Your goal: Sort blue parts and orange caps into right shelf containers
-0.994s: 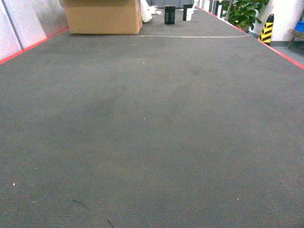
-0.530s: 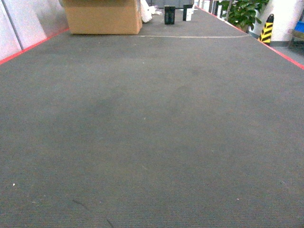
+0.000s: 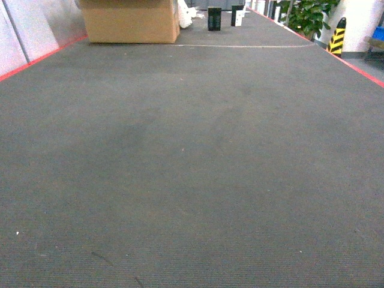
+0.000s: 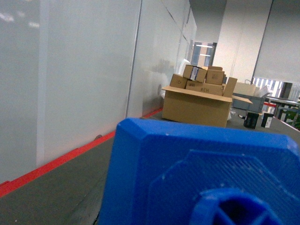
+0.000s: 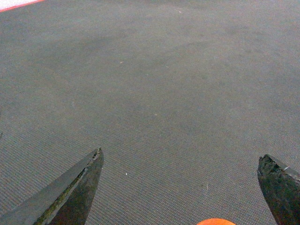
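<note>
A big blue part (image 4: pixel 201 173) fills the lower right of the left wrist view, right in front of the camera. It hides my left gripper's fingers, and no open finger shows beside it. My right gripper (image 5: pixel 180 161) hangs open over the grey table top (image 5: pixel 154 93), its black fingers (image 5: pixel 75 192) far apart. A sliver of an orange cap (image 5: pixel 215 221) shows at the bottom edge between them, touching neither finger. Neither arm shows in the head view. The shelf and its containers are out of view.
The long grey table (image 3: pixel 192 180) has red edges. A cardboard box (image 3: pixel 129 21) stands at its far left, with two black items (image 3: pixel 214 18) beside it. A plant (image 3: pixel 309 15) and a yellow-black post (image 3: pixel 338 36) stand far right. A white wall (image 4: pixel 70 70) runs along the left.
</note>
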Motion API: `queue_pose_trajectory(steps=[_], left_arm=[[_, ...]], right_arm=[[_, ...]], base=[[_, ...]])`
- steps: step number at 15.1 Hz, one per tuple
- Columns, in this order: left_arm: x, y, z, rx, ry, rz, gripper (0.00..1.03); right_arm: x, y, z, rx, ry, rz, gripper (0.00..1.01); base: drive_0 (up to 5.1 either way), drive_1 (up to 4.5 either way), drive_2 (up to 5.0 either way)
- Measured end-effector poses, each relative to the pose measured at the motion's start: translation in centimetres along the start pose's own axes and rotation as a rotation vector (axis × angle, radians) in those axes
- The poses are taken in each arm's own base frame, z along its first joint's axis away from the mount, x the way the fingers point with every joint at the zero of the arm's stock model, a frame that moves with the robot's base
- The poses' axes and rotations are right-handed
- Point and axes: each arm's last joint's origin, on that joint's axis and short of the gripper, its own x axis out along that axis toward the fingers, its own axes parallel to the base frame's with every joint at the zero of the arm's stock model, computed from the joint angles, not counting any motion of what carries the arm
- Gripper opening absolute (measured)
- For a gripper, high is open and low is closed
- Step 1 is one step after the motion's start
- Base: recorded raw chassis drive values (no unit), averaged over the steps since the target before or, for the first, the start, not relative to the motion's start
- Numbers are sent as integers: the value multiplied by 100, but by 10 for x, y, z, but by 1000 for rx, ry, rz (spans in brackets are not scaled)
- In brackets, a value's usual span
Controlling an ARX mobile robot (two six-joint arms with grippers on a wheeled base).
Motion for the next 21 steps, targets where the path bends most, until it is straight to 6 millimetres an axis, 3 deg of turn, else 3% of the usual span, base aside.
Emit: queue_pose_trajectory(steps=[21], left_arm=[[0, 0, 0, 0, 0, 0, 47]], right_arm=[[8, 1, -16, -11, 22, -15, 98]], base=[[0, 0, 0]])
